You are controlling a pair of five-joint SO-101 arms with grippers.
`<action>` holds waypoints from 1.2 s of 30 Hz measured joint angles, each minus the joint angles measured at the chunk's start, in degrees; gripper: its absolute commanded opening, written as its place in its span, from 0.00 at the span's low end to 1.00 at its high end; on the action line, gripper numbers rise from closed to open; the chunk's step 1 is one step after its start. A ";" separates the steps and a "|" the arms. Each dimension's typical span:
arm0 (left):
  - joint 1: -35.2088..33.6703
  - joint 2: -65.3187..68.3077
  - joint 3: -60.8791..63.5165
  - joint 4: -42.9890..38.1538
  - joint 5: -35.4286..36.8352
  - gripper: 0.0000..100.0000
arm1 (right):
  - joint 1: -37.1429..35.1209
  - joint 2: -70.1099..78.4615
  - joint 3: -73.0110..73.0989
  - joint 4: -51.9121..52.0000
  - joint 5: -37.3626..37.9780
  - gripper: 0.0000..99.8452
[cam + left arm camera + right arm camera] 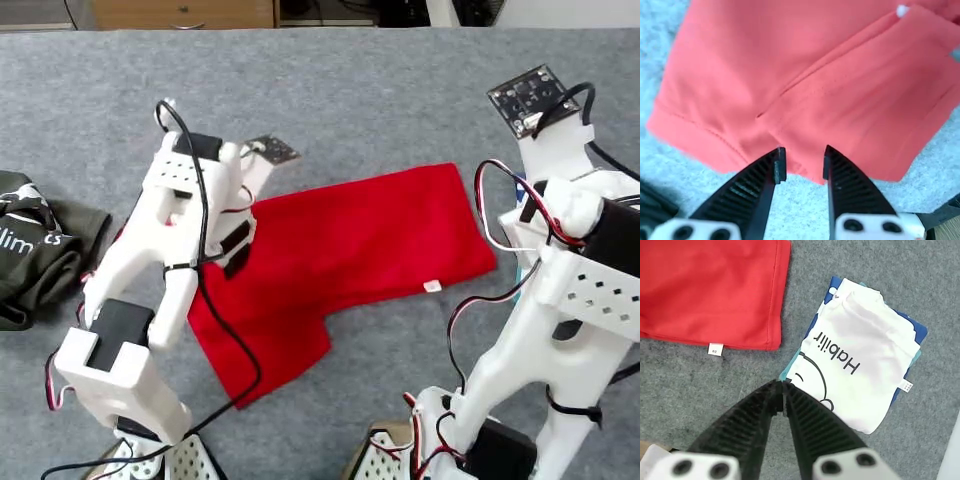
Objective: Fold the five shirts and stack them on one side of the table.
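Note:
A red shirt [350,250] lies partly folded in the middle of the grey table, one sleeve [262,350] pointing toward the front edge. My left gripper [803,165] hovers open just above the shirt's folded edge [850,100], with nothing between its fingers. In the right wrist view, my right gripper [783,386] is shut and empty above a stack of folded shirts [860,365], white on top with blue and teal beneath. The red shirt's hem with its small white tag [715,348] lies beside that stack. A dark green shirt [35,250] sits crumpled at the table's left edge.
The left arm [185,235] leans over the red shirt's left part. The right arm [570,280] stands over the stack on the right side. Bare grey table [380,90] stretches along the back, with a wooden cabinet [185,12] beyond it.

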 measured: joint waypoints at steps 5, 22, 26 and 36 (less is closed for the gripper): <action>3.25 0.00 -5.89 4.84 0.18 0.02 | 0.00 0.00 0.00 0.00 0.00 0.00; 0.26 0.00 11.43 -7.21 0.18 0.02 | 0.00 0.00 0.00 0.00 0.00 0.00; 1.32 -3.43 7.65 -0.44 0.18 0.02 | 0.00 0.00 0.00 0.00 0.00 0.00; 15.65 -28.92 18.11 5.98 7.38 0.02 | 3.43 -3.43 1.93 0.00 1.14 0.00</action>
